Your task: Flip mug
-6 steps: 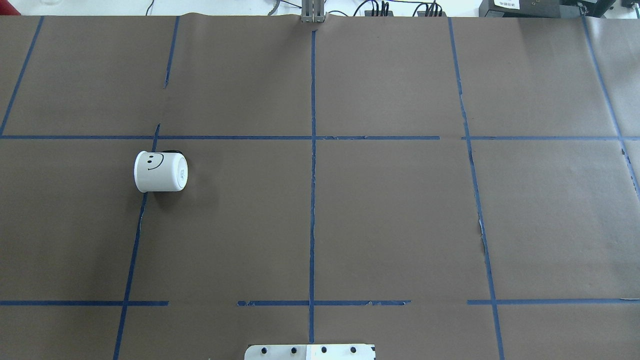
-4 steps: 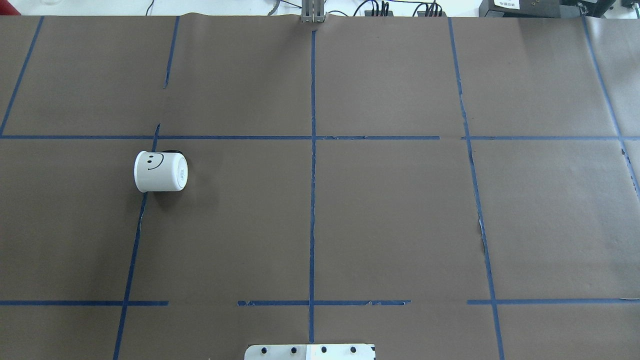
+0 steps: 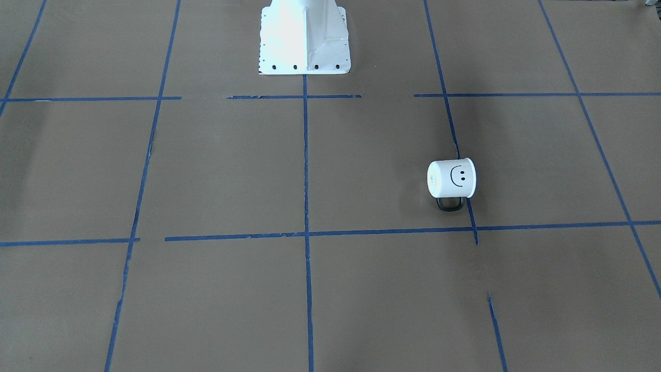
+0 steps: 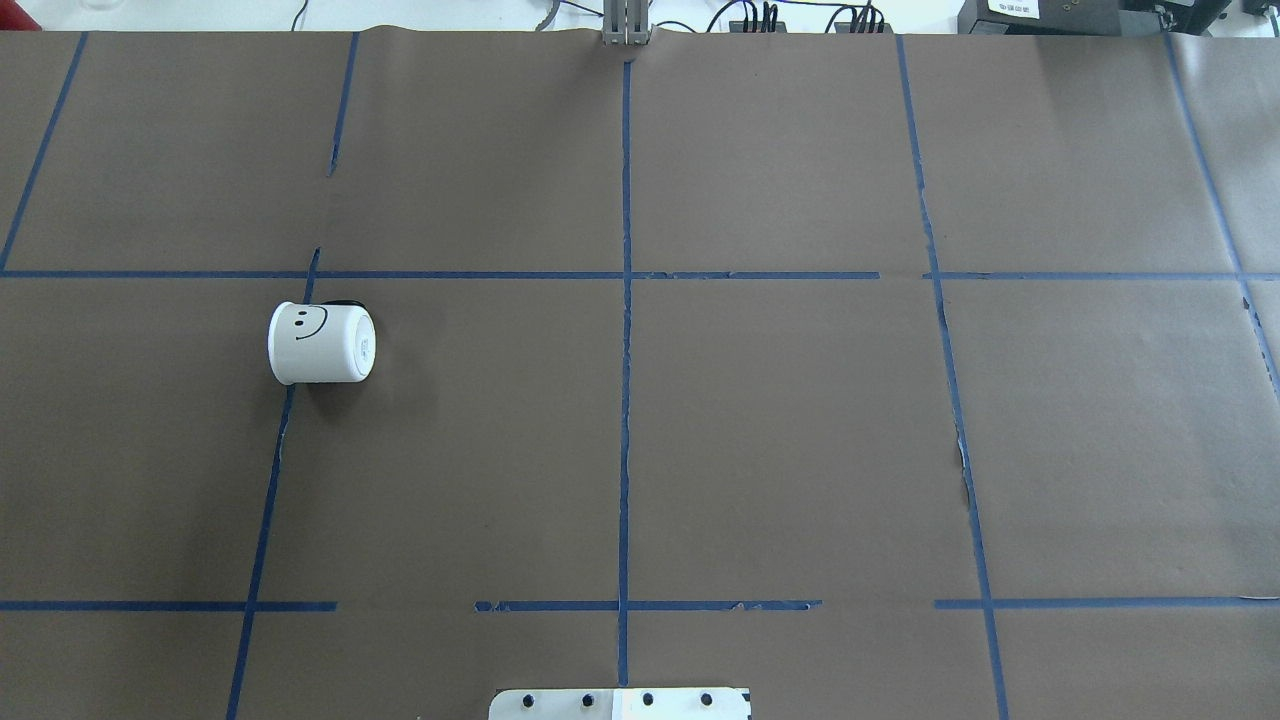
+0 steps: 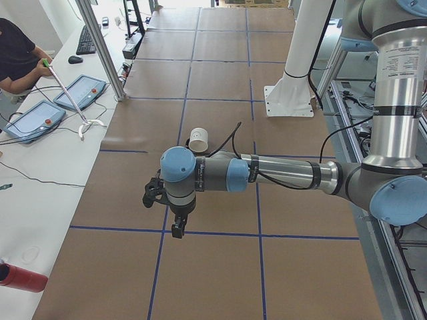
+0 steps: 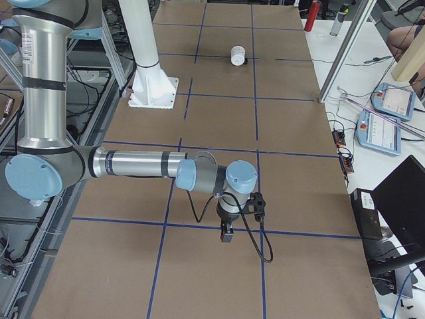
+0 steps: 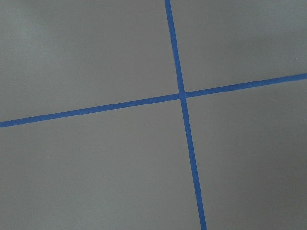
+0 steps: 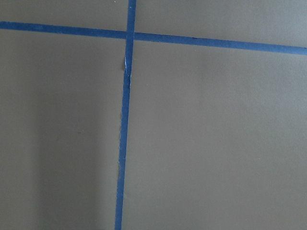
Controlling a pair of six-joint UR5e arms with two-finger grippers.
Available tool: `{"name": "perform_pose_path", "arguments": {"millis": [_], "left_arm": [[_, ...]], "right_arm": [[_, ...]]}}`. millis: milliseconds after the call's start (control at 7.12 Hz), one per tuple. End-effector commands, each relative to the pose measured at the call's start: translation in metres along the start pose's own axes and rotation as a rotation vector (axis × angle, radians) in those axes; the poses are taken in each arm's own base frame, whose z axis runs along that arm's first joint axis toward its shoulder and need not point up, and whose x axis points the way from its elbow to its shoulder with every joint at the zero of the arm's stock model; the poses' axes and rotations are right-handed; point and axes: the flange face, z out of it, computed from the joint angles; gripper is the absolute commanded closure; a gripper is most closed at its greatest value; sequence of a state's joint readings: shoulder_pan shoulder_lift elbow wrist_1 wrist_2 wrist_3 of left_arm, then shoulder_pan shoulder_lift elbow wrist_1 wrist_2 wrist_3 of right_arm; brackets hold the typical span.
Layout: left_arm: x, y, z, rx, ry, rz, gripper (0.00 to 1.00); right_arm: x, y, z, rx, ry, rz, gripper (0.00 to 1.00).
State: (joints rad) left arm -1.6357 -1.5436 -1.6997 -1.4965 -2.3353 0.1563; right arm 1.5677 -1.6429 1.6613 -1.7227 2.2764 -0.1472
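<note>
The white base plate (image 4: 620, 703) is nearest to the robot. It is bolted on the table, which is covered with brown paper (image 4: 800, 450) divided into squares by blue tape lines (image 4: 625, 450).

The left gripper (image 5: 177, 231) hangs above the paper at the robot's left end of the table and points down. It shows only in the side view, so I cannot tell if its fingers are apart or together. The left wrist camera sees only paper and one tape crossing (image 7: 182, 94). The right gripper (image 6: 226, 234) hangs in the same manner over the opposite end, well apart from the mug. Its state also cannot be told. The right wrist camera shows only paper and another crossing (image 8: 129, 34).

Further out, in the middle row of squares on the robot's left half, the mug (image 4: 321, 343) lies on its side across one tape line. Its open mouth points toward the robot's left end and its flat bottom points toward the table centre. The smiley face (image 4: 308, 322) is turned upward. The black handle (image 3: 449, 203) lies on the paper at the mug's far side, toward the operators.

At the far edge a grey post (image 4: 626, 25) stands where the middle tape line ends, with black cables (image 4: 760, 15) behind it.
</note>
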Motion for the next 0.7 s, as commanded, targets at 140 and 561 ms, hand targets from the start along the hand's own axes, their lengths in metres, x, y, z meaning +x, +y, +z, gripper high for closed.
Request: {"name": "perform_pose_path", "arguments": {"millis": [140, 561], "left_arm": [[0.029, -0.014, -0.001, 0.073, 0.141, -0.204, 0.0], [0.127, -0.042, 0.057, 0.116, 0.277, -0.288, 0.0]], "right_arm": [[0.0, 0.0, 0.0, 0.0, 0.0, 0.0, 0.0], [0.0, 0.0, 0.0, 0.0, 0.0, 0.0, 0.0]]}}
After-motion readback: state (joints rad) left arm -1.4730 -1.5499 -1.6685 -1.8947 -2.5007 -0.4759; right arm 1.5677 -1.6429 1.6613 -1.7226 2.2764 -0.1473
